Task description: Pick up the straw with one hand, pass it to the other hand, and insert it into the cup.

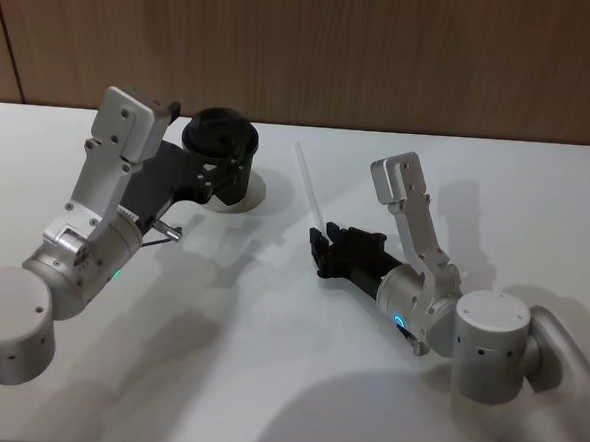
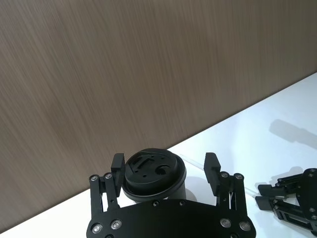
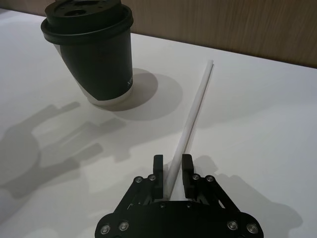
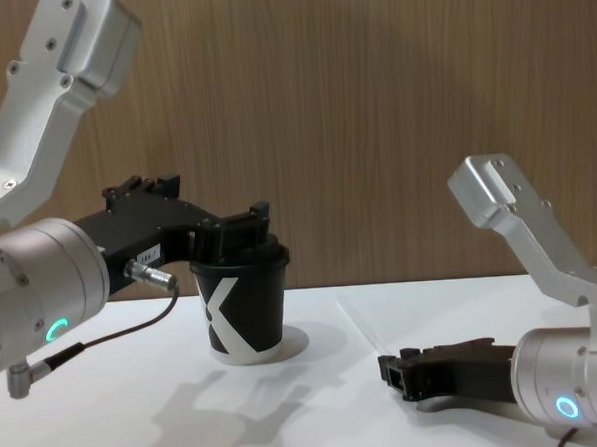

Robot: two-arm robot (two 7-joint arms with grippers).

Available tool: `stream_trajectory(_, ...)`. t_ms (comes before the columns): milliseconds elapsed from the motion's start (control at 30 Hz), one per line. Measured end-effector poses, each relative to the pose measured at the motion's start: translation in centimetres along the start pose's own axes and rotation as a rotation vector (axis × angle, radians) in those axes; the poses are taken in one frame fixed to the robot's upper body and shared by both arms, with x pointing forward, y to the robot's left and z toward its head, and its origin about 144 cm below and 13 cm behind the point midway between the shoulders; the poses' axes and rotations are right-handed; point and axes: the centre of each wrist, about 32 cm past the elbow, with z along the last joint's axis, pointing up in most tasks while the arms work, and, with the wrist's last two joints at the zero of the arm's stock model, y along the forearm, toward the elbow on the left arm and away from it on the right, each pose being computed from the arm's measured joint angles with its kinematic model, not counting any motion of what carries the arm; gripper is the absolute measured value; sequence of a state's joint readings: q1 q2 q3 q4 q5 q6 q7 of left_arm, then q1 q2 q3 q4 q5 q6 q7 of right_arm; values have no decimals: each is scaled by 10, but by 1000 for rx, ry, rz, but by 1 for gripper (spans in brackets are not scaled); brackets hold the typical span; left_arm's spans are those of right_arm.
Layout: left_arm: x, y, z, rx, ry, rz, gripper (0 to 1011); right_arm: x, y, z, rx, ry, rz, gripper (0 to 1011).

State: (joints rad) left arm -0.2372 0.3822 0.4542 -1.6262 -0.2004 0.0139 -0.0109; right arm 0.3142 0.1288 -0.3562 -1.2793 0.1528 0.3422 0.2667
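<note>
The straw (image 1: 310,190) lies on the white table, right of the cup, its far end pointing toward the wall. My right gripper (image 1: 321,245), on the blue-lit arm, sits low at the straw's near end. In the right wrist view its fingers (image 3: 157,167) are a little apart, with the straw (image 3: 195,111) between them. The black lidded cup (image 1: 220,134) stands upright at the back. My left gripper (image 4: 234,227), on the green-lit arm, is open, with a finger (image 2: 212,167) on each side of the cup's lid (image 2: 151,171) and a gap showing on one side.
The white table (image 1: 265,380) runs back to a brown wood-panel wall (image 1: 386,46). Both arms' bulky elbows occupy the near corners. Bare tabletop lies between the two grippers and in front of the cup (image 4: 243,307).
</note>
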Motion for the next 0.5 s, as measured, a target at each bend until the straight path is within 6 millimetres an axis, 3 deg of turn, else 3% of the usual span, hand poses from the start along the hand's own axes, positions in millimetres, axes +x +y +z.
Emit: stream_trajectory(500,0,0,0,0,0,0,1001,0,0,0,0,0,0,140)
